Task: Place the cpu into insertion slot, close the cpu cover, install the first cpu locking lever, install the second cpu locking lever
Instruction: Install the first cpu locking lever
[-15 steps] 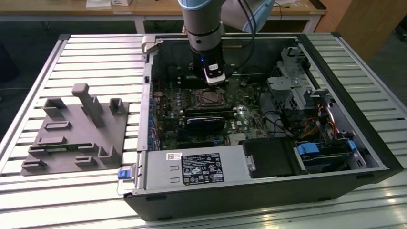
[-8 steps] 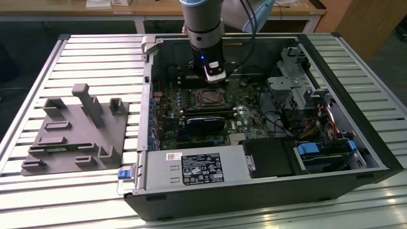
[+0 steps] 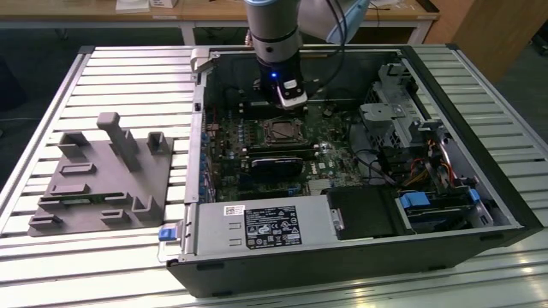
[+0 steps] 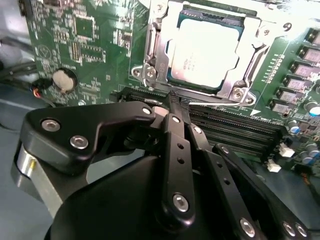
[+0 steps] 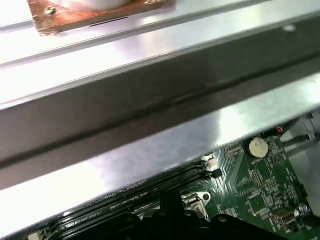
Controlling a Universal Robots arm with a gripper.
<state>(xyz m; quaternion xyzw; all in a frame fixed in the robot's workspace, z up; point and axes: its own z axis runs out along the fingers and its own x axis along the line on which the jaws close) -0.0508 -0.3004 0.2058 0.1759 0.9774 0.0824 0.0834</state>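
in the second wrist view the cpu [image 4: 206,47] already lies seated in the insertion slot [image 4: 172,80], its pale silver face showing through the cut-out of the cpu cover [image 4: 250,55]. the cover appears to lie down flat around the chip, so i judge the first two steps done. whether either locking lever is hooked i cannot tell; a thin metal rod runs along the near edge of the socket, but its end is not clear.

going left to right in that view: the round coin cell [image 4: 64,80] sits at about 9 o'clock from the tool [image 4: 172,102], the socket with the chip at about 12 to 1 o'clock just beyond the tips, and the long black memory slots [image 4: 235,130] at about 3 o'clock. the tool's fingers look drawn together with nothing between them, the tips close to the socket's near edge.

in the exterior view the tool [image 3: 289,101] hangs inside the open computer case [image 3: 360,256] on the surface [image 3: 128,70], just beyond the socket, with a grey fixture [image 3: 102,179] well apart at 9 o'clock.
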